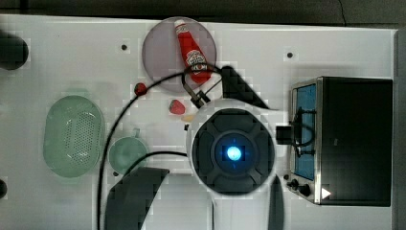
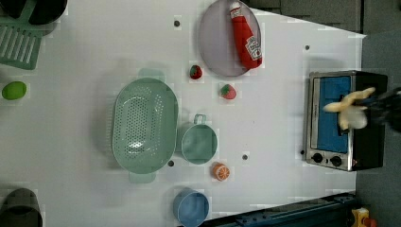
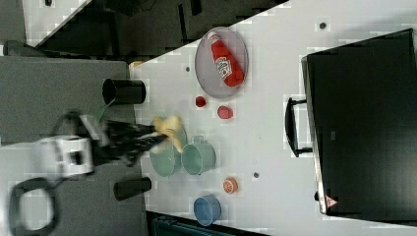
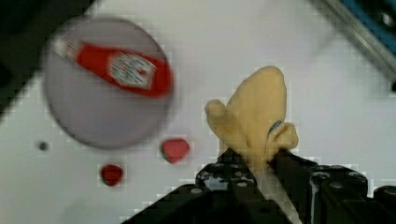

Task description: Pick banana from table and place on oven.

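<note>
Aloft, gripper (image 4: 254,161) clamps banana (image 4: 254,116) (pale yellow) above table (image 4: 289,37).

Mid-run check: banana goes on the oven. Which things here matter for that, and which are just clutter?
In play:
- banana, clamped in the gripper, off the table
- oven, its black top bare

Lying about:
- ketchup bottle on the grey plate
- two strawberries
- orange slice
- green colander
- green cup
- blue cup
</note>
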Controlling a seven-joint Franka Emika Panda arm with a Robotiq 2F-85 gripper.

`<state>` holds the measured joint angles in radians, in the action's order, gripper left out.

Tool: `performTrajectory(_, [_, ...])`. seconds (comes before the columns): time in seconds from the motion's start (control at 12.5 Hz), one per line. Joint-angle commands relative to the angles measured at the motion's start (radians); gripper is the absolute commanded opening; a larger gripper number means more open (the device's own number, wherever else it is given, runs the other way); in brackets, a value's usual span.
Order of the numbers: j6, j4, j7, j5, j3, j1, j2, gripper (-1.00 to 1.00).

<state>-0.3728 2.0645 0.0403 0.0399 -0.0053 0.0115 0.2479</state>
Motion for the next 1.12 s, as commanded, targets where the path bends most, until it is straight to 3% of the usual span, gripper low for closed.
performTrajectory(0.08, [0.158,-0.068,0.016,-0.004,-0.048,0.004,-0.044,-0.47])
performTrajectory(0.48, [0.16,-0.175,-0.07,-0.004,-0.192,0.019,-0.121,-0.47])
performTrajectory(0.8, [0.132,-0.176,-0.267,0.011,-0.345,0.029,-0.189,-0.47])
performTrajectory(1.12, [-0.008,-0.175,-0.576,0.013,-0.492,0.032,-0.291,-0.47])
